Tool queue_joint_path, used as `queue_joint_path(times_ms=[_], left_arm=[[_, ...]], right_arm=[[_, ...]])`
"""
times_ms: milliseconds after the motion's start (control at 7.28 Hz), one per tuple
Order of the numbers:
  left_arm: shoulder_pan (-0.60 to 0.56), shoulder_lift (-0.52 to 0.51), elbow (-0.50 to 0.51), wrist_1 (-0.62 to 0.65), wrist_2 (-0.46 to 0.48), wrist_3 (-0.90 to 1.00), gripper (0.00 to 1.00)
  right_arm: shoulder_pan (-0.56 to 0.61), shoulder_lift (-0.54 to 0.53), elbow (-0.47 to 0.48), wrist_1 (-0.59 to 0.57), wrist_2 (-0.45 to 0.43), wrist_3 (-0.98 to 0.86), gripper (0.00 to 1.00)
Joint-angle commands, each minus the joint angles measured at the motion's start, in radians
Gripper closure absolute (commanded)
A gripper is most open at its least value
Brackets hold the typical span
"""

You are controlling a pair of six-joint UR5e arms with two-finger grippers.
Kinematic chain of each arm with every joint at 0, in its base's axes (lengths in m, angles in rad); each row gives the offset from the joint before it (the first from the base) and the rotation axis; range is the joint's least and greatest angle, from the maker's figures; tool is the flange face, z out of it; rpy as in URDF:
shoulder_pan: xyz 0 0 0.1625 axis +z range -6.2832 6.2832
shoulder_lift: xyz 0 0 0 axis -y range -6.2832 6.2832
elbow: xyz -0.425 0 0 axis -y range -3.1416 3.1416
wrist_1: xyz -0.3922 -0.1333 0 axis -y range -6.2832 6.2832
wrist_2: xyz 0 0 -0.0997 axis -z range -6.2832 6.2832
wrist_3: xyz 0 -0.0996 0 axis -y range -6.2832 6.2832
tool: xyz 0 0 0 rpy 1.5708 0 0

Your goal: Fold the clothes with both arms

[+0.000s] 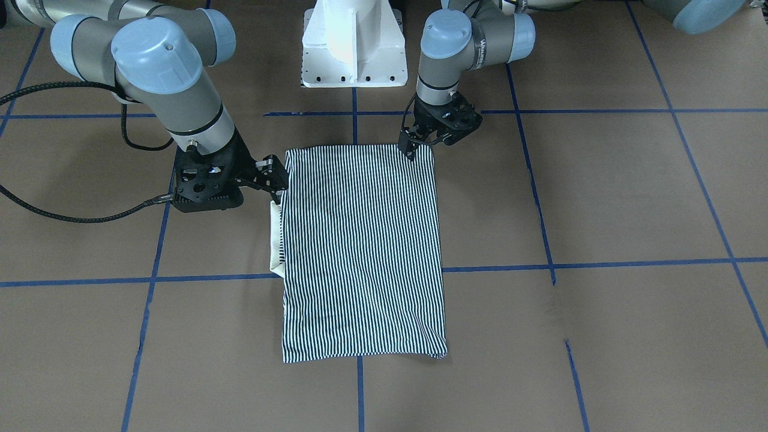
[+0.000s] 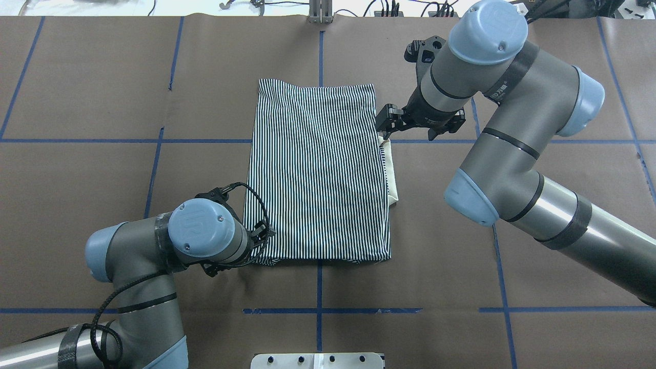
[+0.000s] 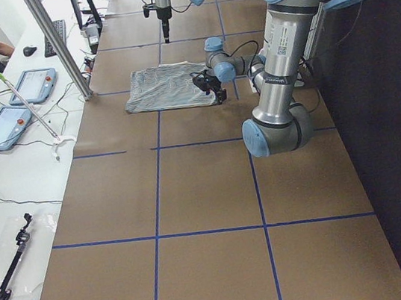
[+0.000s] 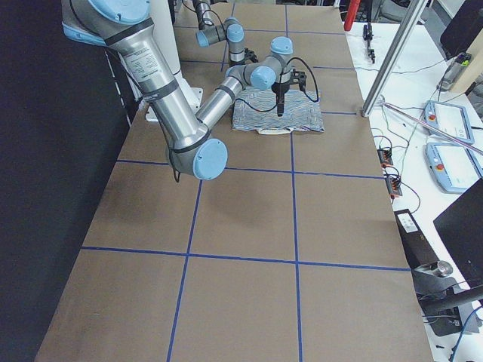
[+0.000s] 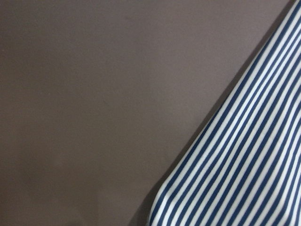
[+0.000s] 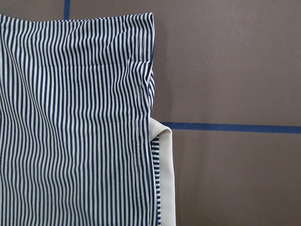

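Currently the striped polo shirt (image 2: 318, 169) is lying mid-table (image 2: 461, 256), folded into a flat rectangle between both arms. The left gripper (image 1: 410, 150) is hanging at the shirt's base-side corner; its wrist is hiding it from overhead, but it is open and not gripping. The right gripper (image 1: 275, 176) is sitting beside the side edge, jaws apart, holding nothing. The arm-band lettering (image 2: 499, 91) is proving too small to read. A smooth cream collar (image 2: 390, 169) is peeking out.

6 cams share shirt (image 2: 318, 174); wrist-cams close.
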Motion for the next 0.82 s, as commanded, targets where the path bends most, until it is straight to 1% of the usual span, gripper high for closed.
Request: queue_joint_path(times_ms=[0,137,275,549,686], left_arm=[[-0.001,0.001,0.013,0.0,0.009,0.0,0.02],[-0.001,-0.001,0.014,0.0,0.013,0.0,0.04],[-0.001,-0.002,0.014,0.0,0.013,0.0,0.08],[-0.001,-0.004,0.014,0.002,0.013,0.0,0.4],[-0.001,-0.005,0.014,0.002,0.013,0.001,0.47]], right_arm=[[0.0,0.0,0.0,0.0,0.0,0.001,0.0],[0.002,0.0,0.0,0.0,0.001,0.0,0.0],[0.003,0.0,0.0,0.0,0.001,0.0,0.0],[0.006,-0.001,0.0,0.0,0.003,0.0,0.0],[0.008,0.0,0.0,0.0,0.003,0.0,0.0]])
